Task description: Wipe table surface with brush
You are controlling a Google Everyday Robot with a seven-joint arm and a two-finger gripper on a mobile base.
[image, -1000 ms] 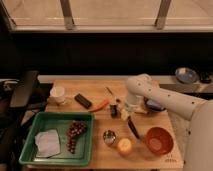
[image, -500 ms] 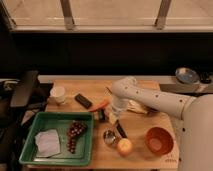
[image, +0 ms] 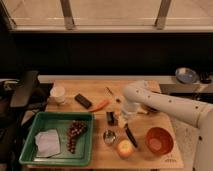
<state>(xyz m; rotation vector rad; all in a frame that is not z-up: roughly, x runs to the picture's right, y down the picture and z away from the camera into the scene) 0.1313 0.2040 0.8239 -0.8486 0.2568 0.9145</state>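
The table surface [image: 145,122] is a light tan wooden top across the middle of the camera view. The brush [image: 110,118], a long black-handled object, is near the table's middle, beside the small metal cup [image: 109,136]. My white arm reaches in from the right and bends down over the table. The gripper [image: 123,119] is low over the surface, holding the brush.
A green tray [image: 30,150] at front left holds grapes [image: 75,132] and a white cloth [image: 48,142]. On the table are a white cup [image: 58,93], a flat black block [image: 83,100], a carrot [image: 100,105], an apple [image: 125,148] and an orange bowl [image: 159,141].
The arm swung left across the table's middle, then drew back a little to the right. The brush is now nearer the front than a second ago.
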